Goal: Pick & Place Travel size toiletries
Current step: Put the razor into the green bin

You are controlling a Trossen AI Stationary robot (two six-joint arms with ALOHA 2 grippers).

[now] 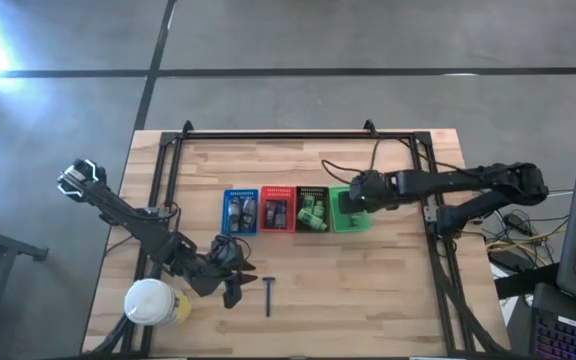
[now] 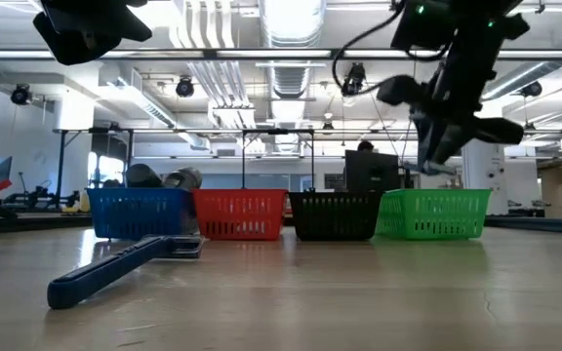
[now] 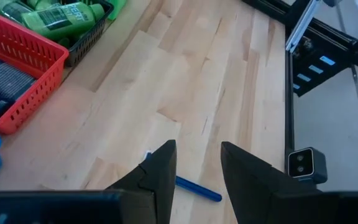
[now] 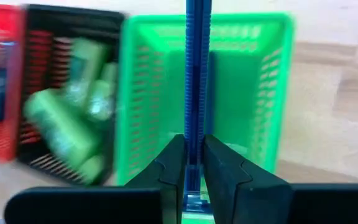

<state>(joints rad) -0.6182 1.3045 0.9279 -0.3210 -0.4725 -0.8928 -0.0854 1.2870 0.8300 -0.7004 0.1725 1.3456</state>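
Note:
Four baskets stand in a row mid-table: blue [image 1: 239, 212], red [image 1: 276, 210], black [image 1: 312, 210] and green [image 1: 348, 214]. Dark tubes lie in the blue and red ones, green bottles [image 4: 67, 124] in the black one. My right gripper [image 4: 194, 155] is shut on a blue razor [image 4: 197, 74] above the green basket [image 4: 241, 93]. A second blue razor [image 1: 269, 295] lies flat on the table near the front. My left gripper [image 3: 197, 168] is partly open well above it, beside it in the high view [image 1: 233, 285]. My right gripper pinches the blue razor's handle [image 4: 196, 140] between its two fingers. The handle runs crosswise to the fingers. The fingers slant down from the table's right side. The razor is lifted clear, over the green basket's opening.
A round container with a white lid [image 1: 151, 300] stands at the front left, close to my left arm. A black frame rail [image 1: 298, 132] runs along the table's far and side edges. Bare wood [image 1: 368, 290] lies in front of the baskets.

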